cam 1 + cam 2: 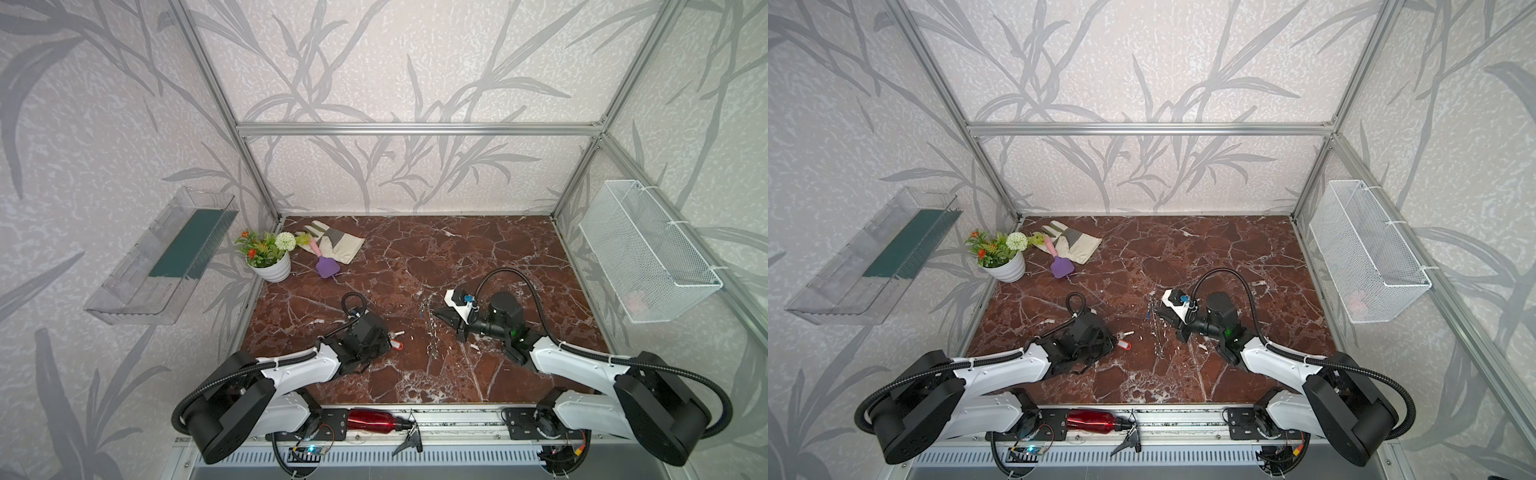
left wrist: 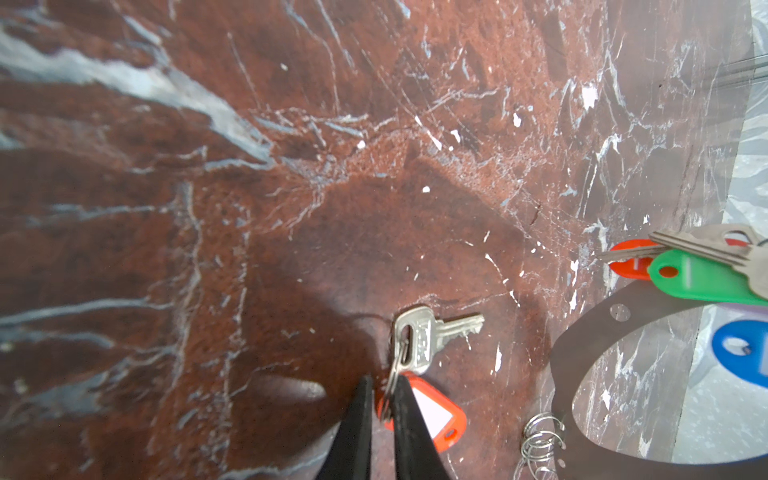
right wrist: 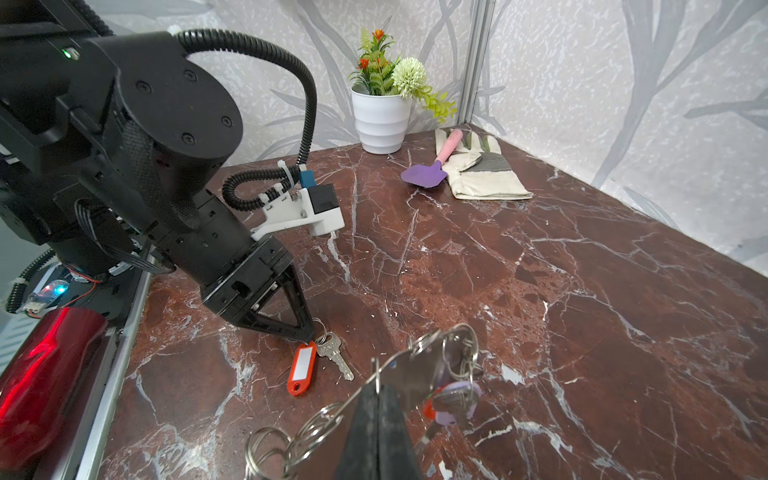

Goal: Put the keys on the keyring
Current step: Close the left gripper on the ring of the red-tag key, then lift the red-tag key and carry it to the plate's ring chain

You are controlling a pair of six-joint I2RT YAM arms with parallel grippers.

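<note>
A silvery key (image 2: 419, 336) with a red-orange tag (image 2: 436, 411) lies on the marble table, also seen in a top view as the tag (image 1: 400, 345). My left gripper (image 2: 384, 386) is down over it. The jaws are closed to a narrow slit with the key's split ring between them. My right gripper (image 3: 378, 390) is shut on the edge of the keyring (image 3: 415, 374), holding the grey plate upright above the table (image 1: 430, 328). Keys with green (image 2: 702, 278), blue (image 2: 739, 347) and red-orange (image 2: 627, 262) tags hang from it, and free split rings (image 2: 540, 440) line its edge.
At the back left stand a white flower pot (image 1: 272, 266), a work glove (image 1: 336, 245) and a purple trowel (image 1: 326, 266). A red bottle (image 1: 372, 419) lies on the front rail. A mesh basket (image 1: 648, 253) hangs on the right wall and a clear shelf (image 1: 162, 257) on the left.
</note>
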